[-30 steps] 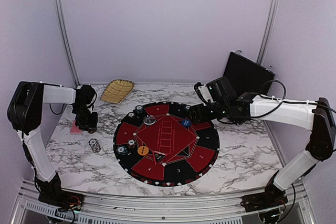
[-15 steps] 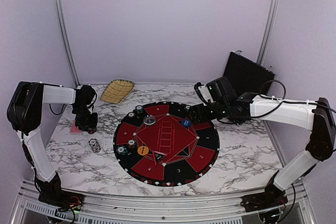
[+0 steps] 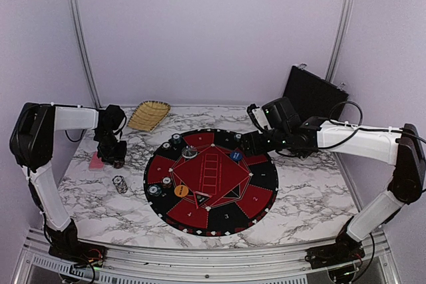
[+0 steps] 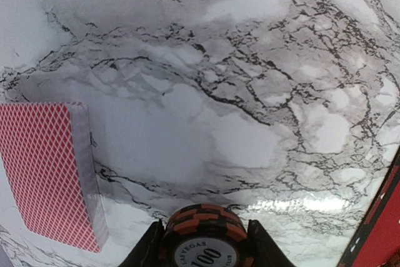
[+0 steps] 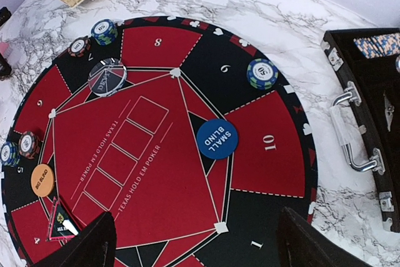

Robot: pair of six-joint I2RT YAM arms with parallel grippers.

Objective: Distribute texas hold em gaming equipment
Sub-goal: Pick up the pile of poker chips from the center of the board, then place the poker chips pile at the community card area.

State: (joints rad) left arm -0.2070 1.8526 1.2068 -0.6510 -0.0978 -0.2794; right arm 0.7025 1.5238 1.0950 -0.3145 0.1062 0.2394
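Chip stack (image 4: 206, 220) clamped in the left gripper (image 4: 205, 249), best carried level to the mat (image 3: 263, 179); right gripper (image 5: 197, 232) held wide.

You had five chip stacks (image 5: 262, 73) on one mat (image 5: 269, 117), one table stack (image 3: 120, 184), one held stack (image 4: 203, 242), three discs (image 5: 217, 139), one card deck (image 4: 50, 173), one basket (image 3: 148, 115), one case (image 3: 313, 94).

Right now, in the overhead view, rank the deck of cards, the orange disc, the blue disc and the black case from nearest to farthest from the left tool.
From the left tool:
1. deck of cards, just to its left
2. orange disc, on the mat, near left part
3. blue disc, right of the mat's middle
4. black case, far right
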